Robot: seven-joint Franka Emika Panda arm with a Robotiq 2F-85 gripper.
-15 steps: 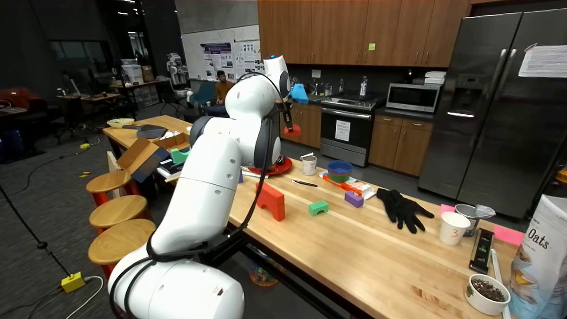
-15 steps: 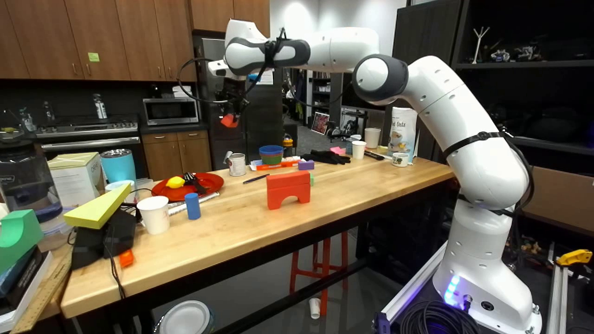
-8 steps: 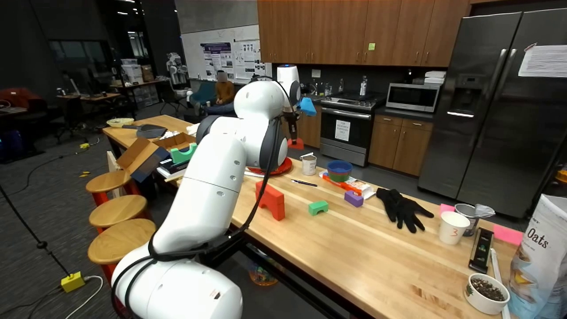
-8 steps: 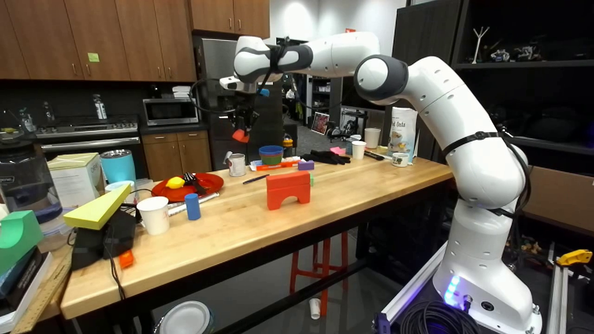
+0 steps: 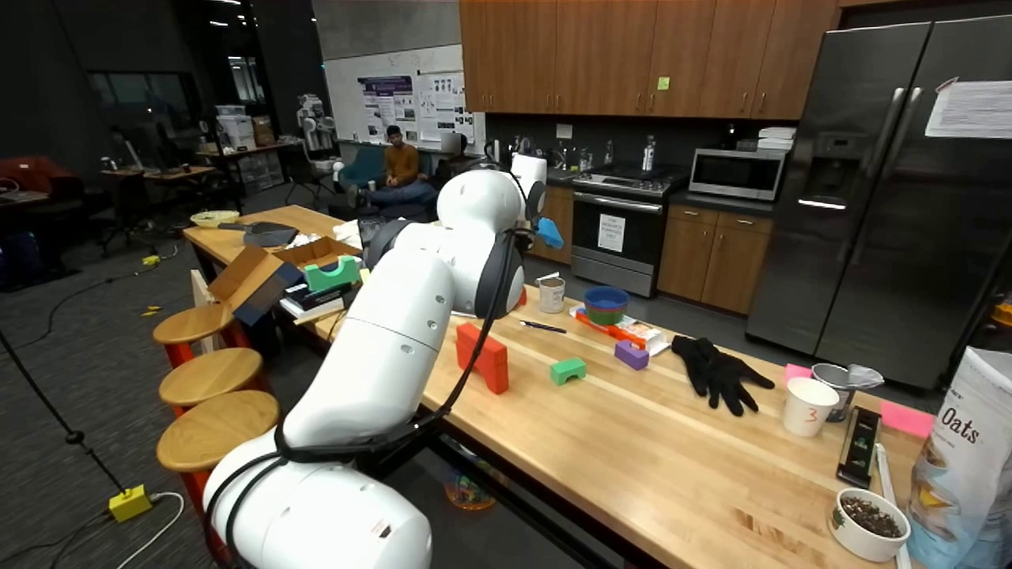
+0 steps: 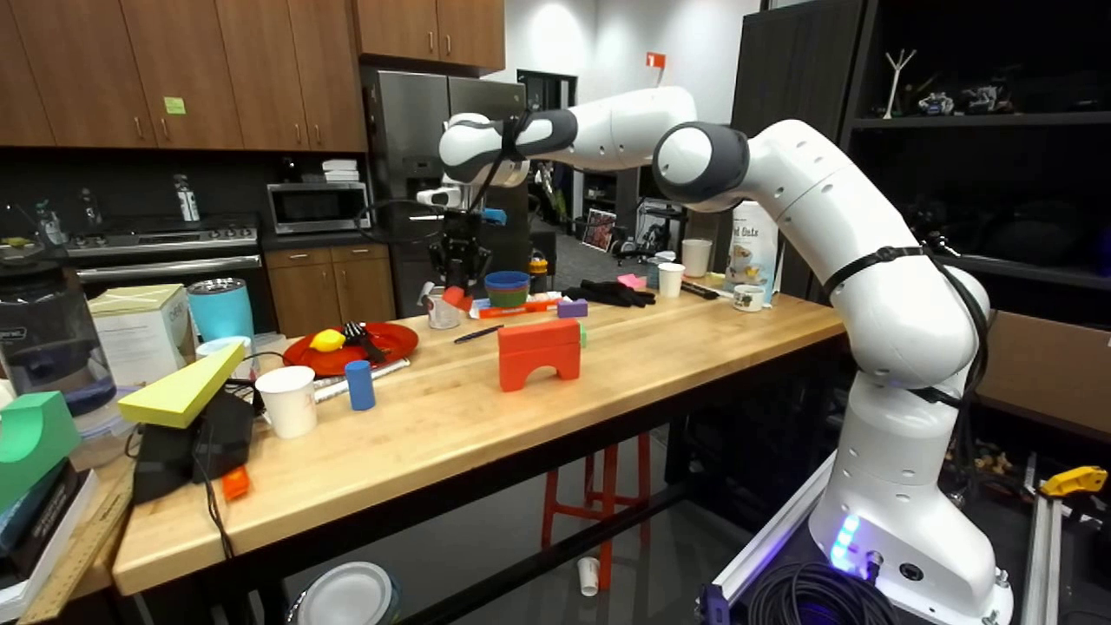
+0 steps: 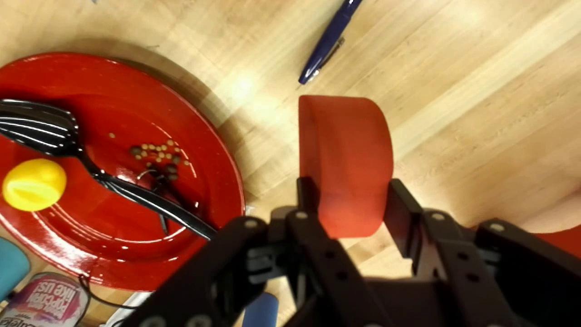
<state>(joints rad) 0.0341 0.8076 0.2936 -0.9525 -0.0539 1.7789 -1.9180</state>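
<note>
A lab with a kitchen corner: in an exterior view, stove (image 5: 636, 227), microwave (image 5: 737, 174) and fridge (image 5: 893, 197) along the far side, whiteboard (image 5: 344, 103) with posters (image 5: 387, 103) and another robot (image 5: 315, 126) far left.

Smooth matt block (image 7: 354, 163), glossy plate (image 7: 118, 77)

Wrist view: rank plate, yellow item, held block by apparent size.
1. Plate, though cut off at the left edge
2. Block, held nearer the camera, so its true size is unsure
3. Yellow item

The block (image 7: 354, 163) and plate (image 7: 150, 104) are red, the spoon (image 7: 136, 193) black, the pen (image 7: 329, 41) navy.
</note>
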